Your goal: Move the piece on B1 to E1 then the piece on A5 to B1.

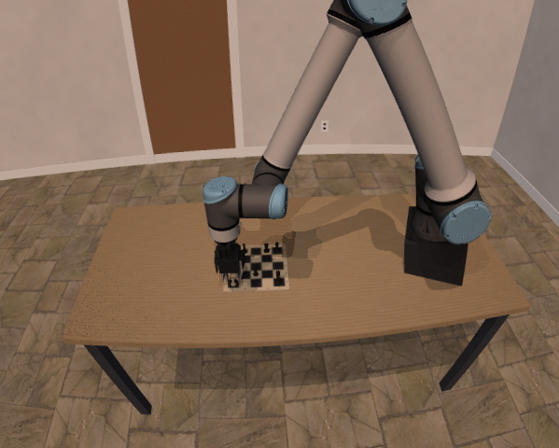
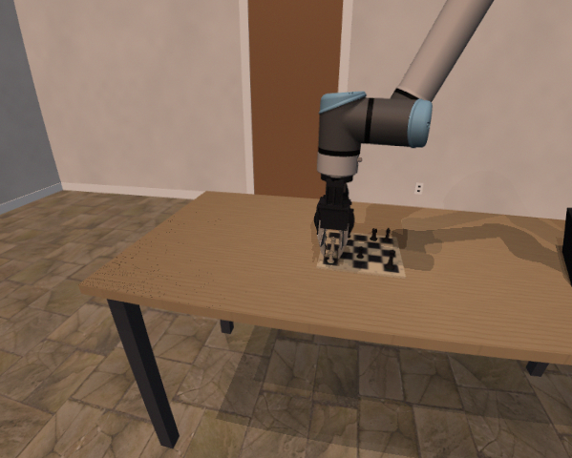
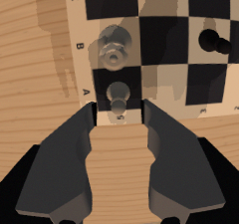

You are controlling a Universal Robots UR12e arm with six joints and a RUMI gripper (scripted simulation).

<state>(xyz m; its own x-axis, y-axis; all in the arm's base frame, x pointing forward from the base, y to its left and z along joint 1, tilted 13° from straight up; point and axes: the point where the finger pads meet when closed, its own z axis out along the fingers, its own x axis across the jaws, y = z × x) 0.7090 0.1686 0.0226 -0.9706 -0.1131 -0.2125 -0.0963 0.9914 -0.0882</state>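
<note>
My gripper [image 1: 231,276] [image 2: 332,250] [image 3: 119,103] is open, pointing down low at the left front corner of the board [image 1: 286,267] [image 3: 82,70]. Its fingers stand apart at either side of the light piece [image 2: 330,257] [image 3: 119,94] on A5, touching neither side of it in the wrist view. That piece is upright. A dark piece [image 1: 276,248] [image 2: 388,234] stands upright at the back right, apparently on E1. B1 is partly hidden behind the tall dark piece [image 1: 279,278] [image 2: 391,260] on A1; I make out no separate piece there.
A larger light piece [image 3: 114,49] stands on B5, right behind A5. A dark pawn [image 1: 256,272] [image 2: 360,253] [image 3: 208,40] stands on B3. Another dark piece [image 1: 266,248] [image 2: 373,235] stands on E2. The gripper hides part of the board's left side in the top and exterior views.
</note>
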